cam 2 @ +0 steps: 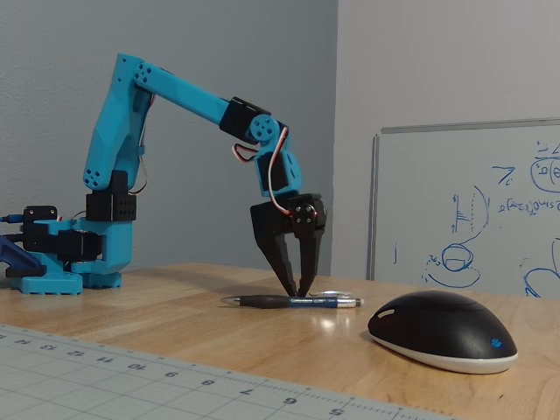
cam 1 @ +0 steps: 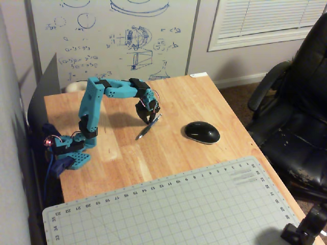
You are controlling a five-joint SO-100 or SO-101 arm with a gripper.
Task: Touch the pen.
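In a fixed view from above, I see the pen (cam 1: 148, 126) on the wooden table (cam 1: 168, 153), left of the mouse (cam 1: 202, 132), with the gripper (cam 1: 149, 120) over it. In the low fixed view, the gripper (cam 2: 297, 292) has narrow jaws, tips meeting the pen (cam 2: 289, 301), not holding it.
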